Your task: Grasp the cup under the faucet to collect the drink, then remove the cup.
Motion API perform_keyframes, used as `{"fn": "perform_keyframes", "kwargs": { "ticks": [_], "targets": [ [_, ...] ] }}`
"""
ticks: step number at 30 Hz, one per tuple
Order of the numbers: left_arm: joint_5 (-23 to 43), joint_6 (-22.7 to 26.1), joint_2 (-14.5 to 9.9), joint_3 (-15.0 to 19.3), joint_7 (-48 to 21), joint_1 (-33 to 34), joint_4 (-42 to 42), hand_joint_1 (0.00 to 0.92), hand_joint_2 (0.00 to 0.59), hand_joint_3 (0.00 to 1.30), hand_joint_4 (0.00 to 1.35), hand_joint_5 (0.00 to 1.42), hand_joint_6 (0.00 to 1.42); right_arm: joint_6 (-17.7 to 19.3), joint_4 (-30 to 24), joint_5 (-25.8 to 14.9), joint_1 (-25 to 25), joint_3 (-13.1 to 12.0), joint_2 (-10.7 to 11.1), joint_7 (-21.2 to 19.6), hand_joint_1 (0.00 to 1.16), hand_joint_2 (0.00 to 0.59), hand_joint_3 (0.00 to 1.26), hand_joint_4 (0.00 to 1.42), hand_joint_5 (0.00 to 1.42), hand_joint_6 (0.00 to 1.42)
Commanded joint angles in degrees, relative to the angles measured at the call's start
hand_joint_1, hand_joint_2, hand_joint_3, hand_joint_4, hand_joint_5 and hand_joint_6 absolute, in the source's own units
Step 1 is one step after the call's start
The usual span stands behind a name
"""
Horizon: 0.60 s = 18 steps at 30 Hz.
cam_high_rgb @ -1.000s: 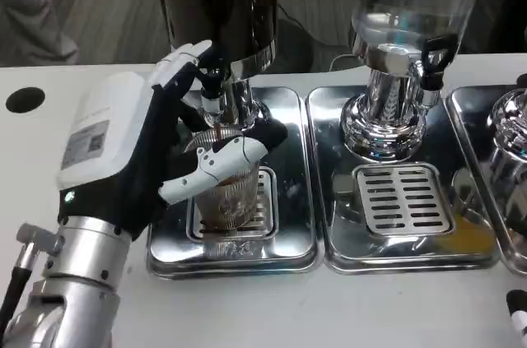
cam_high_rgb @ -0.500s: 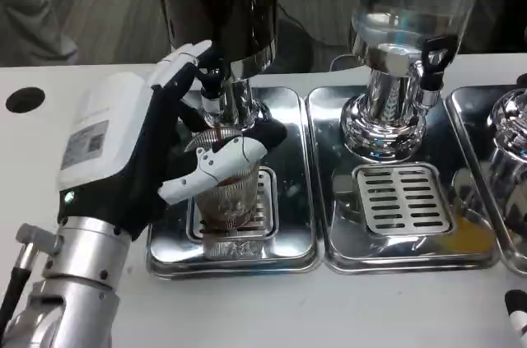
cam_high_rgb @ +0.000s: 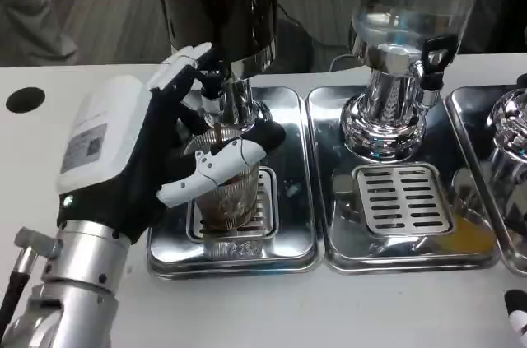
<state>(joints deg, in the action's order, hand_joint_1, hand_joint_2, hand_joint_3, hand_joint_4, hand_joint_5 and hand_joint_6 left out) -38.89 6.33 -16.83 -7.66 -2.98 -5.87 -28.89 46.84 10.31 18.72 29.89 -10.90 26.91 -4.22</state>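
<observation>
The cup (cam_high_rgb: pixel 228 192) stood upright on the drip grate (cam_high_rgb: pixel 262 210), directly beneath the faucet (cam_high_rgb: pixel 216 101) of the dark dispenser (cam_high_rgb: pixel 218 2). The left hand (cam_high_rgb: pixel 140 159) grasped the faucet's lever above the cup, thumb crossing its front. The cup's long axis ran vertical, so removal would call for a pull away from the faucet. Its fill level could not be judged; the hand hid much of it. The right hand (cam_high_rgb: pixel 519 319) showed only a cut-off fingertip, far right of the cup, and its state could not be told.
</observation>
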Motion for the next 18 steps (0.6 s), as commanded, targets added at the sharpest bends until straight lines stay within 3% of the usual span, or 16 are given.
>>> {"fn": "perform_keyframes", "kwargs": {
  "ticks": [1, 18],
  "targets": [
    [-0.38, -0.12, -0.39, -0.94, -1.36, -1.48, 0.53, 0.0, 0.029, 0.25, 0.17, 0.62, 0.82, -0.24, -0.88, 0.14, 0.23, -0.24, -0.18, 0.17, 0.28, 0.435, 0.09, 0.0, 0.0, 0.0],
    [0.07, -0.08, -0.18, -0.6, -1.22, -1.38, -0.03, 0.0, 0.03, 0.24, 0.16, 0.62, 0.83, -0.11, -0.91, -0.07, 0.73, -0.37, -0.12, 0.2, 0.28, 0.435, 0.09, 0.0, 0.0, 0.0]
  ]
}}
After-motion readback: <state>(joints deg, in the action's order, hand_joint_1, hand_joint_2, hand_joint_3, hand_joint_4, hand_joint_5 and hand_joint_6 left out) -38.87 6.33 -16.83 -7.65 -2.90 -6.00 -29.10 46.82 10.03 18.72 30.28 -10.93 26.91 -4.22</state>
